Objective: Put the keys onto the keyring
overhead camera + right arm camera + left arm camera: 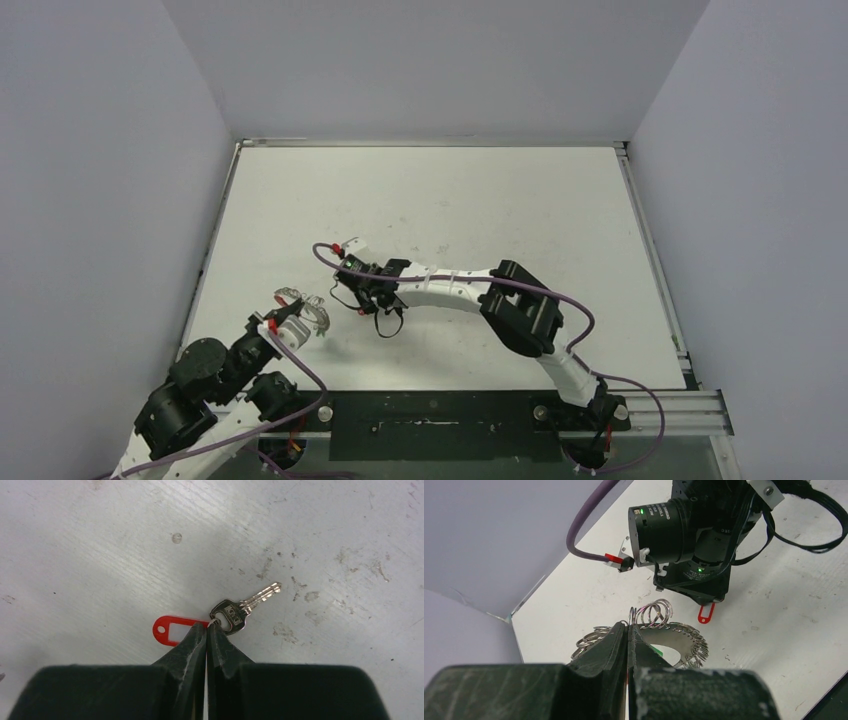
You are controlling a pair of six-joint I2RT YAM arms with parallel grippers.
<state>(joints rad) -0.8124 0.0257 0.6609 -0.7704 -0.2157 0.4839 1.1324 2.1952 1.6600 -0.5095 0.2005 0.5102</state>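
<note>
The left end effector (627, 632) is clenched on the keyring (684, 640), its two dark fingers pressed together on the ring's near edge, with the silvery loops (653, 614) fanning out just past the tips. The keyring is held in the air above the near left of the tabletop (100, 555), close to the left arm's base. The right end effector (206, 629) is down at the surface just beyond it, fingers squeezed shut on the small link between a silver key (240, 607) and its red tag (172, 630) — the tag pokes out to the left of the fingertips and the key's blade angles up to the right. Both key and tag appear to lie flat on the scuffed white surface, near the keyring but apart from it.
</note>
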